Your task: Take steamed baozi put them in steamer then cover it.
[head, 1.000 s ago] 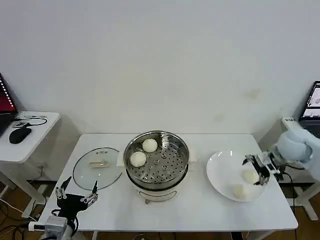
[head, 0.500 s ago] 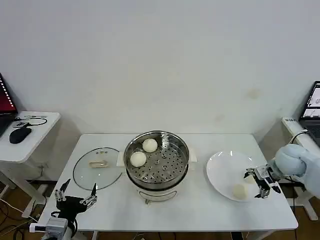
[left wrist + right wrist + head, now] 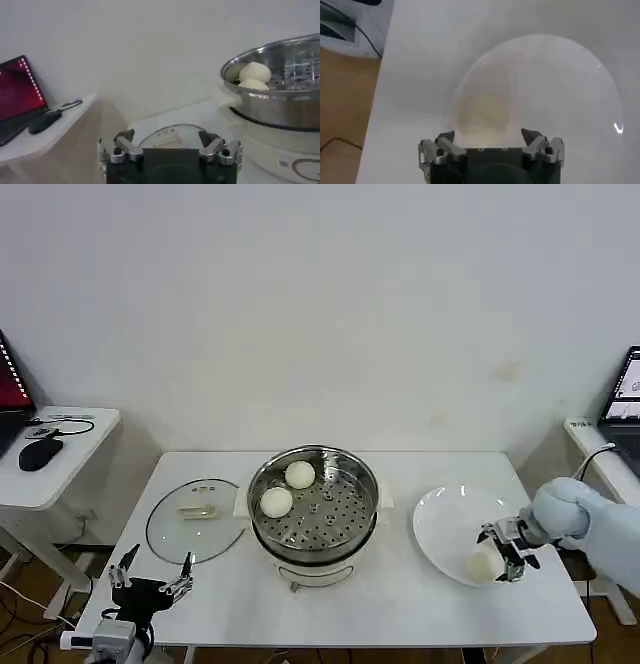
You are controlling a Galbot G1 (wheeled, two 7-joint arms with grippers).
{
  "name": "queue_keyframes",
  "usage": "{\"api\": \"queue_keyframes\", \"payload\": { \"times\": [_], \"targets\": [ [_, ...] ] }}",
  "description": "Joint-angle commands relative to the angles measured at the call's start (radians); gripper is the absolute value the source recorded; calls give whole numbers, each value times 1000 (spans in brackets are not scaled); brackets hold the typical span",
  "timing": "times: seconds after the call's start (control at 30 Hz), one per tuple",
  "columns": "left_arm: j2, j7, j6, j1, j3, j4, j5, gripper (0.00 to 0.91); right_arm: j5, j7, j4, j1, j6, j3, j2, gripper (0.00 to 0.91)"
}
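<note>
A: Where are the small round cream-white steamed buns now?

B: Two lie on the perforated tray inside the round shiny stainless-steel steamer pot (image 3: 313,502), on its left part: one bun (image 3: 299,474) toward the back and one (image 3: 276,502) more to the front. One more bun (image 3: 484,565) lies on the flat white plate (image 3: 445,524), near the plate's front right edge.

A: And which arm is nearer to that one?

B: The right gripper (image 3: 503,548). It is just at the bun, on the bun's right side, so the bun lies toward the steamer from it. In the right wrist view the bun (image 3: 482,112) sits straight ahead between the two fingers (image 3: 438,148), which stand apart and are not closed on it.

A: So the grasp is not made?

B: I judge not yet. A round bun has no long axis, so I think only centring matters.

A: The other arm?

B: The left gripper (image 3: 150,582) waits with spread fingers at the table's front left corner, near the round clear glass lid (image 3: 195,519).
</note>
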Motion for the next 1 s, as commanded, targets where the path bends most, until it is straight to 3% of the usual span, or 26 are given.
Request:
{"api": "queue_keyframes", "payload": {
  "times": [0.03, 0.17, 0.4, 0.7, 0.93, 1.0],
  "targets": [
    [0, 0, 0, -1, 0, 0, 1, 907, 17, 1, -20, -8, -20, -12, 19, 796],
    [-3, -1, 0, -2, 4, 0, 2, 907, 26, -3, -15, -6, -32, -18, 19, 665],
    [-6, -4, 1, -9, 8, -1, 8, 907, 43, -13, -5, 17, -45, -35, 13, 554],
    [-8, -5, 0, -12, 11, 0, 8, 907, 66, -31, -13, 93, -41, -50, 15, 534],
    [7, -4, 1, -7, -3, -1, -7, 907, 132, -39, -27, 297, -27, -45, 33, 534],
    [3, -5, -1, -4, -4, 4, -7, 907, 162, -36, -17, 393, -26, -85, 53, 534]
  ]
}}
